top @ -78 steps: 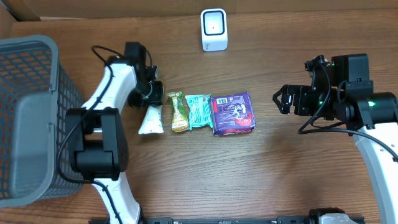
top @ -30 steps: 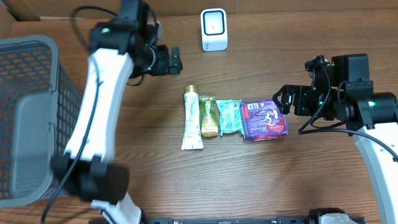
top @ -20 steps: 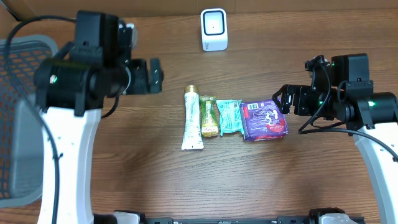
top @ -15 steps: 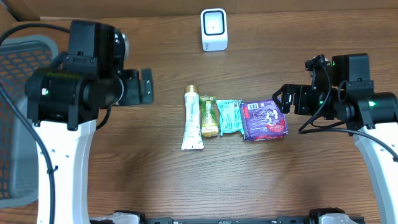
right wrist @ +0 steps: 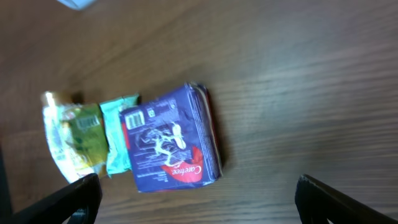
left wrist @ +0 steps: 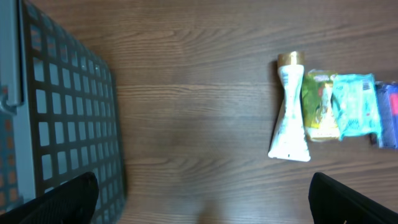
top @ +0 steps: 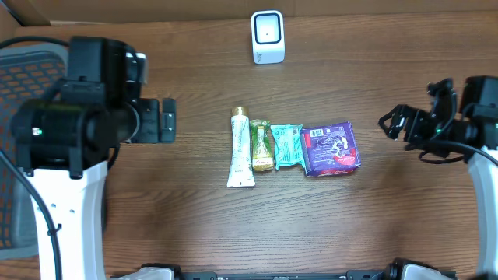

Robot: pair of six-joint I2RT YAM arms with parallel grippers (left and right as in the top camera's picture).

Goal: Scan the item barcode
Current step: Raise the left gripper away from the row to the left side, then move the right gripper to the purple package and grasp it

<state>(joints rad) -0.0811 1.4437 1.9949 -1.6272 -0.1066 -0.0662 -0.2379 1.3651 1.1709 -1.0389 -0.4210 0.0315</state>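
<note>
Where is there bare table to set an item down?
Free: between the scanner and the row; the front strip; between the purple packet and the right gripper. Crowded: white tube, green sachet, teal packet and purple packet lie side by side.

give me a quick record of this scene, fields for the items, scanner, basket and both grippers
items, basket side to other side: white tube, green-yellow packet, teal packet, purple pack
layout: one close row, lying flat mid table
scanner: white, standing apart, beyond the row
basket: grey mesh, on the left arm's side
left gripper: open, empty, between basket and row
right gripper: open, empty, out past the purple pack
scan: not started, nothing lifted
</note>
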